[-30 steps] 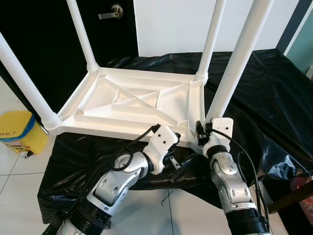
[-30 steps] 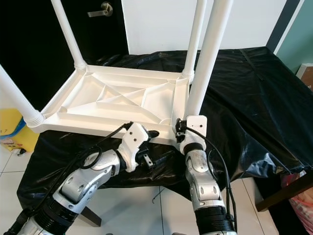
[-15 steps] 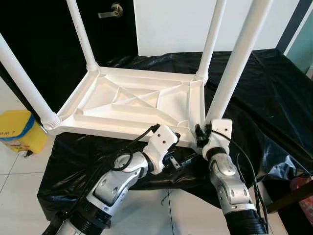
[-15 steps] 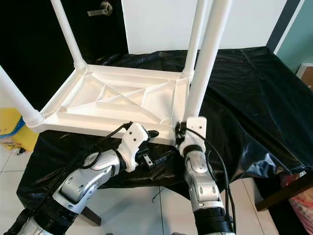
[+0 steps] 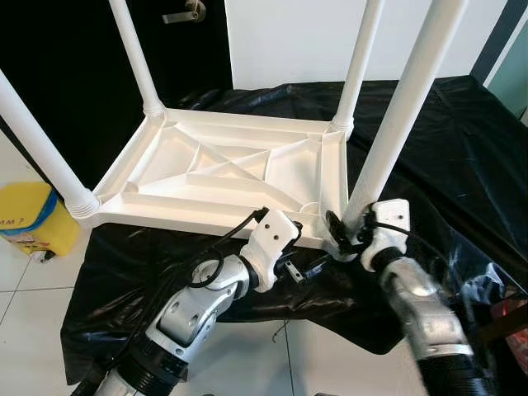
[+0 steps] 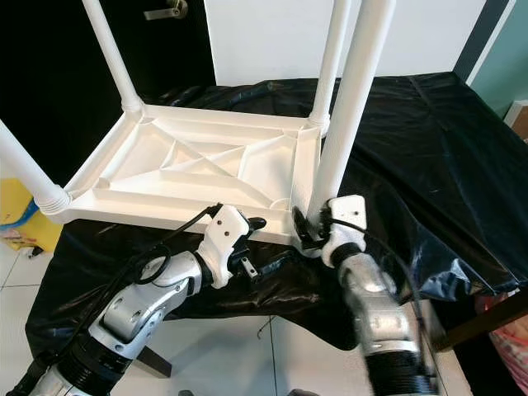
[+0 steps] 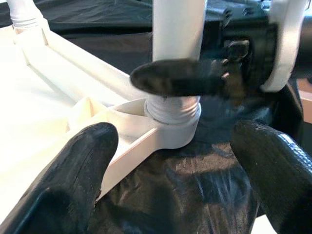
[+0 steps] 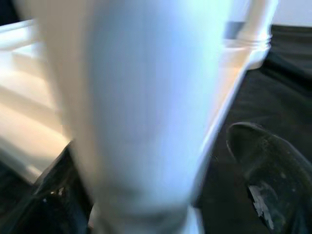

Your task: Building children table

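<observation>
The white children's table lies upside down on a black cloth, with its legs pointing up. My right gripper is open around the base of the near right leg, reaching in from the right. One of its fingers lies across the front of that leg just above the screw socket. My left gripper hovers at the table's front edge just left of that corner. It is open with nothing between its fingers.
Three more white legs stand at the near left, far left and far right. A yellow container sits on the tiled floor at left. A dark door with a lever handle is behind.
My right forearm and wrist have swung out to the right around the near right leg, with the fingers still at its base. The left arm and the table have stayed put.
</observation>
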